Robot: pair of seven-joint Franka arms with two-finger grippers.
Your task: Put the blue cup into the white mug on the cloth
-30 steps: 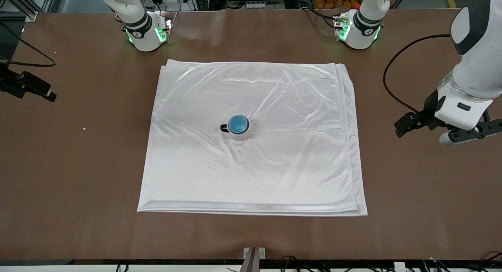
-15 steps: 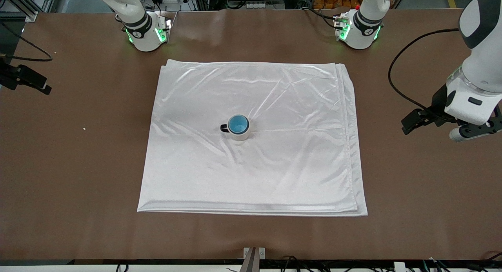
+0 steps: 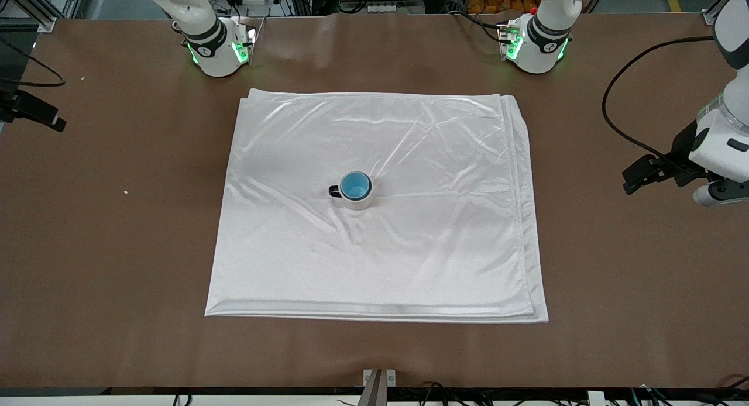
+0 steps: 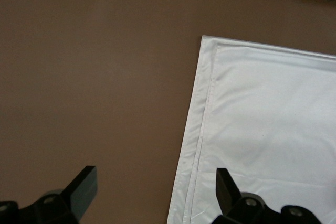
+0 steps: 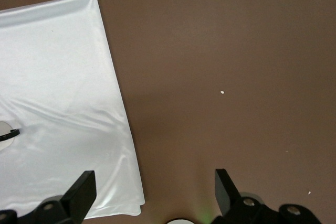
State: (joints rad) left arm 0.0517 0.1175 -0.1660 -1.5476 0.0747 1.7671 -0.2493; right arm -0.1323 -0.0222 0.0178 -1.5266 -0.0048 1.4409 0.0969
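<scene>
The blue cup (image 3: 355,186) stands inside the white mug (image 3: 358,203), whose black handle points toward the right arm's end. The mug stands near the middle of the cloth (image 3: 409,248). My left gripper (image 4: 155,192) is open and empty, over the bare table beside the cloth's edge (image 4: 273,129); it also shows in the front view (image 3: 722,192). My right gripper (image 5: 153,192) is open and empty over the bare table beside a cloth corner (image 5: 52,66). A sliver of the mug (image 5: 4,129) shows at that view's border. In the front view the right gripper is mostly out of frame.
The brown table (image 3: 614,265) surrounds the cloth on all sides. Both arm bases (image 3: 219,49) (image 3: 535,43) stand at the table's edge farthest from the front camera. A small white crumb (image 3: 125,191) lies toward the right arm's end, also seen in the right wrist view (image 5: 222,92).
Both arms have drawn away from the cloth toward their own ends of the table. The cup, mug and cloth have not moved.
</scene>
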